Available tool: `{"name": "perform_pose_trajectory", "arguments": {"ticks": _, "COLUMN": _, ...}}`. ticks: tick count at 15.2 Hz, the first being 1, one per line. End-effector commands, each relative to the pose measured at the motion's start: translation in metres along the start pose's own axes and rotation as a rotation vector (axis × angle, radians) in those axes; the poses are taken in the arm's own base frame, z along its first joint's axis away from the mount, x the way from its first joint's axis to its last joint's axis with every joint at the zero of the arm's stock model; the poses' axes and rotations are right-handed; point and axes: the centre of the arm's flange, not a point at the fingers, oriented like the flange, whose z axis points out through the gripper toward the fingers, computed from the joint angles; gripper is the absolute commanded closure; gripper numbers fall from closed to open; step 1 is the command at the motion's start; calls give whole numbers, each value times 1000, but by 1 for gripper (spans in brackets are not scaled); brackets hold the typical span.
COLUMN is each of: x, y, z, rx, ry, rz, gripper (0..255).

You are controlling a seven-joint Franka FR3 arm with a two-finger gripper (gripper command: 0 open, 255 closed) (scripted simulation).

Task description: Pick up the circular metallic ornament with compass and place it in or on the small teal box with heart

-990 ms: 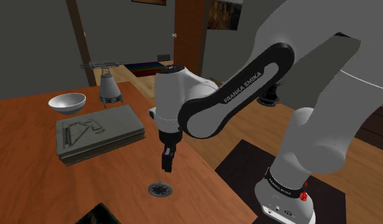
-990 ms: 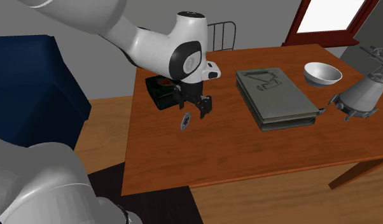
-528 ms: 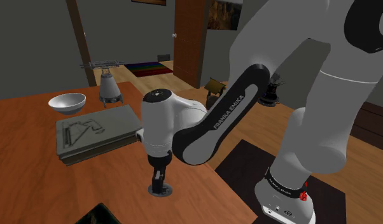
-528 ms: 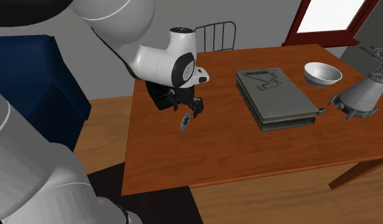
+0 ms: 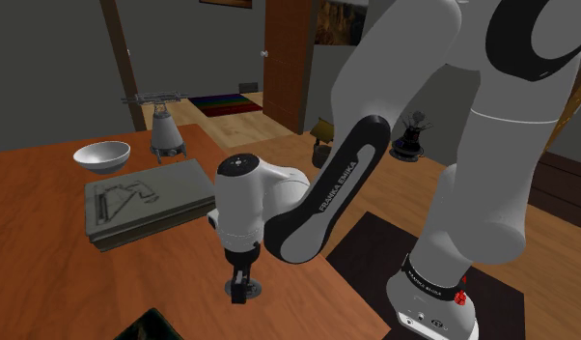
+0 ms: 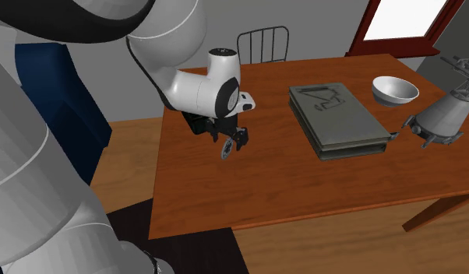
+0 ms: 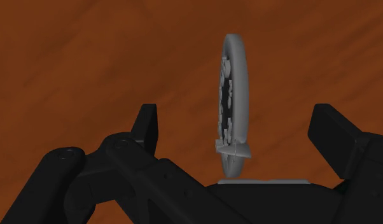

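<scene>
Ornament (image 7: 233, 102): grey disc with a cut-out pattern, on the brown table (image 5: 47, 251). In the wrist view it sits between the 2 black fingers, about midway, showing its thin rim with its faces turned toward the fingers. Neither finger touches it.

Gripper (image 7: 236, 114): jaws spread wide, nothing held. There is clear table on both sides of the disc, between it and each finger. In the shoulder view the gripper (image 5: 242, 287) is down at table level right at the ornament (image 5: 252, 287). The second exterior view shows the same, gripper (image 6: 231, 140) directly over the ornament (image 6: 225, 149).

Step in hand (judgement): closing on the ornament.
- Keep the hand level and low so the pads meet the disc well below its upper edge.
- Close slowly and evenly. The disc is thin and may tip or skid if 1 finger arrives first.
- Confirm both pads bear on the faces before lifting.
- Lift straight up before moving toward the dark box (image 5: 152, 328), which lies off to the side, close to the jaws.

Change against earlier frames:
- 1.0 s ago the gripper hung above the ornament, with a clear gap.
- 0.5 s ago it had dropped almost onto it.
- Now it is slightly lower, bracketing the disc.
- The ornament's spot on the table looks unchanged.
</scene>
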Motion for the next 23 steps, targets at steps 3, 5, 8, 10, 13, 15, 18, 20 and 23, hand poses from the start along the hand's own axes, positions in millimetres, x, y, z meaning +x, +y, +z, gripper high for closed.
{"name": "perform_pose_trajectory", "arguments": {"ticks": 3, "x": 0, "y": 0, "z": 1, "rx": 0, "ry": 0, "rz": 0, "gripper": 0}}
{"name": "perform_pose_trajectory", "arguments": {"ticks": 5, "x": 0, "y": 0, "z": 1, "rx": 0, "ry": 0, "rz": 0, "gripper": 0}}
{"name": "perform_pose_trajectory", "arguments": {"ticks": 8, "x": 0, "y": 0, "z": 1, "rx": 0, "ry": 0, "rz": 0, "gripper": 255}}
{"name": "perform_pose_trajectory", "arguments": {"ticks": 10, "x": 0, "y": 0, "z": 1, "rx": 0, "ry": 0, "rz": 0, "gripper": 255}}
{"name": "perform_pose_trajectory", "arguments": {"ticks": 13, "x": 0, "y": 0, "z": 1, "rx": 0, "ry": 0, "rz": 0, "gripper": 255}}
{"name": "perform_pose_trajectory", "arguments": {"ticks": 15, "x": 0, "y": 0, "z": 1, "rx": 0, "ry": 0, "rz": 0, "gripper": 255}}
{"name": "perform_pose_trajectory", "arguments": {"ticks": 18, "x": 0, "y": 0, "z": -15, "rx": 0, "ry": 0, "rz": 0, "gripper": 255}}
{"name": "perform_pose_trajectory", "arguments": {"ticks": 20, "x": 0, "y": 1, "z": -26, "rx": 0, "ry": 0, "rz": 0, "gripper": 255}}
{"name": "perform_pose_trajectory", "arguments": {"ticks": 23, "x": 0, "y": 1, "z": -41, "rx": 0, "ry": 0, "rz": 0, "gripper": 255}}
